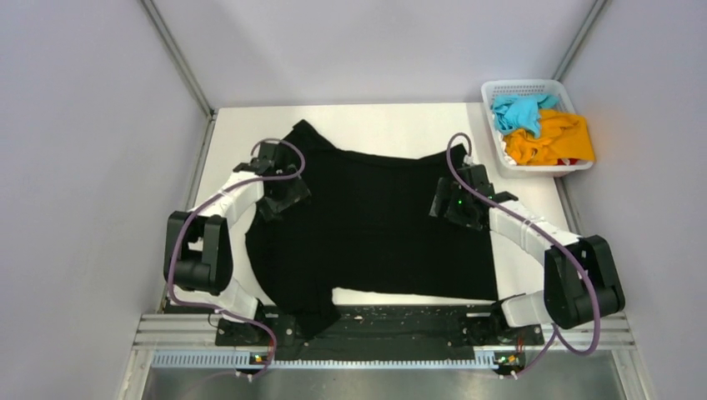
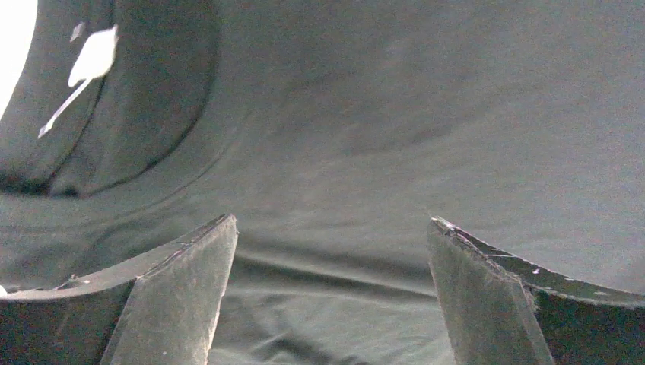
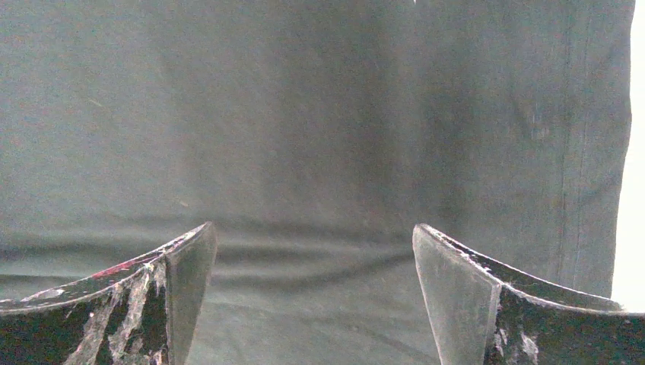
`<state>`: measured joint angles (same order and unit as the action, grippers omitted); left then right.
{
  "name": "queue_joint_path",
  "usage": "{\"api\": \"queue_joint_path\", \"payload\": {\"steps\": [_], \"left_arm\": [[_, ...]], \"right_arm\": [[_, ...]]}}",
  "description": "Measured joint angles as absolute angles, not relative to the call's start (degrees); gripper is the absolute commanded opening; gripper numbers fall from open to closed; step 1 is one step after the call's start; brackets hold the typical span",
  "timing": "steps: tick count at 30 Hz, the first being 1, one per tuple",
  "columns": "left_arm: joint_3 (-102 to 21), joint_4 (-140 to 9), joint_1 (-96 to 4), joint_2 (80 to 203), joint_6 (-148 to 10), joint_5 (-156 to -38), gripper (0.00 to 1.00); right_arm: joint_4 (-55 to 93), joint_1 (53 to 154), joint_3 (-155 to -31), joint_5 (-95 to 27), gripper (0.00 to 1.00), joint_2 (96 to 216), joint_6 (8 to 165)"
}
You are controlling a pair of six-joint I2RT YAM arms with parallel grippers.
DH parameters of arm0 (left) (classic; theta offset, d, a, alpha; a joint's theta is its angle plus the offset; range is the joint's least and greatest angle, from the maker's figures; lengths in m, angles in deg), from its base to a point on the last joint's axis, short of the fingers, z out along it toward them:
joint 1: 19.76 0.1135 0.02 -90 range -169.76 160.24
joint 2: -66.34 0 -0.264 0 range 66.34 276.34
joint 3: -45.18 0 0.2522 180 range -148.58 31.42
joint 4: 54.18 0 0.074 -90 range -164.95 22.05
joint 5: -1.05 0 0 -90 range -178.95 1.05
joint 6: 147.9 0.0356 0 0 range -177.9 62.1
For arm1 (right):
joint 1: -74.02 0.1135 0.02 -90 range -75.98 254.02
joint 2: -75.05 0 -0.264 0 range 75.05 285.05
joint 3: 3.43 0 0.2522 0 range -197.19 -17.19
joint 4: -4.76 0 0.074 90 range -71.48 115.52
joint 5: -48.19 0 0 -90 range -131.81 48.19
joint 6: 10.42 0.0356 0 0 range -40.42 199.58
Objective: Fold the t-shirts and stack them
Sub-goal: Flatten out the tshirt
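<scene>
Bunching is the worry: left gripper (image 2: 331,220) and right gripper (image 3: 313,226) both stand spread wide and empty over the black t-shirt (image 1: 375,225) lying flat mid-table, so a pinch there might lift one layer only, and its sleeve (image 1: 313,321) at 6 o'clock could snag on the rail (image 1: 400,323). Whether they touch cloth I can't tell; the turquoise t-shirt (image 1: 518,112) and orange t-shirt (image 1: 554,140) lie crumpled, half hidden, in the basket (image 1: 492,90) at 2 o'clock

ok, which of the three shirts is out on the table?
The black shirt, spread out on the table. The blue shirt and orange shirt lie crumpled in the basket.
</scene>
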<state>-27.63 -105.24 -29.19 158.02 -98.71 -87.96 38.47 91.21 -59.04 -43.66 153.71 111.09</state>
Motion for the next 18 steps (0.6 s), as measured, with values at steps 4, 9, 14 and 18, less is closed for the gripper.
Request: {"api": "queue_joint_path", "payload": {"steps": [4,9,14,18], "left_arm": [[-38.8,-103.3,-29.2,160.6,-97.2,-90.5,0.99],[-54.5,-99.1,-29.1,171.3,-95.0,-93.5,0.99],[-64.5,-96.7,-28.5,183.3,-93.9,-97.2,0.99],[-67.0,-94.3,-27.4,189.6,-94.0,-99.7,0.99]], "right_arm": [[36.6,91.2,-64.2,-44.2,0.99,154.0,110.6],[32.5,91.2,-68.7,-45.4,0.99,155.7,110.2],[31.4,91.2,-69.0,-46.6,0.99,157.0,109.6],[31.3,91.0,-69.0,-47.3,0.99,157.7,109.2]]}}
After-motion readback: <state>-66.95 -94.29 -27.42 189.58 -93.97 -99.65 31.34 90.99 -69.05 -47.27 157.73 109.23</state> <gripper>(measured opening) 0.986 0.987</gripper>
